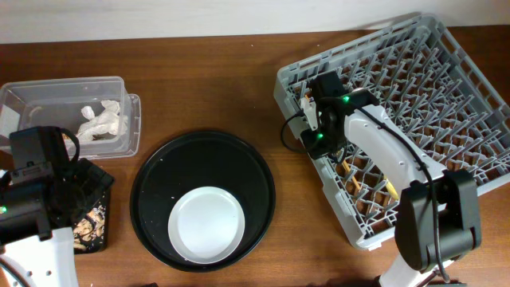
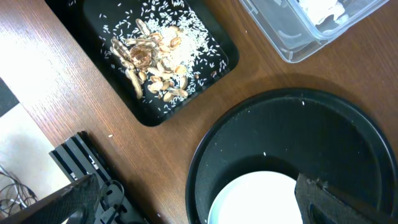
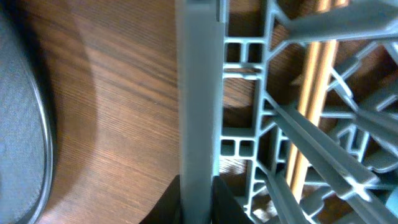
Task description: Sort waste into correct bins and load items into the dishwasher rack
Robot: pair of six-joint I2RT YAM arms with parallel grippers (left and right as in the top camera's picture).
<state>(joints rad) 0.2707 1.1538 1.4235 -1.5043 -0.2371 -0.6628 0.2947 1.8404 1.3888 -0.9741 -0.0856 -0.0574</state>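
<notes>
My right gripper point(image 1: 312, 119) point(image 3: 199, 205) is shut on the left wall point(image 3: 199, 93) of the grey dishwasher rack point(image 1: 446, 80), one finger on each side. Wooden chopsticks point(image 3: 314, 81) lie inside the rack. The white plate point(image 1: 205, 225) point(image 2: 255, 199) rests in the round black tray point(image 1: 159, 183). My left gripper point(image 2: 199, 205) hangs open at the far left, holding nothing. Crumpled tissue point(image 1: 102, 119) point(image 2: 323, 7) sits in the clear tub point(image 1: 48, 92). Food scraps point(image 2: 152, 59) and rice lie in the shallow black tray point(image 2: 217, 59). No cups or saucer show.
The rack fills the table's right side and its near corner hangs towards the front edge. The round black tray point(image 3: 18, 112) lies just left of the rack. The clear tub point(image 2: 292, 37) and the shallow black tray point(image 1: 96, 227) stand at the far left under my left arm.
</notes>
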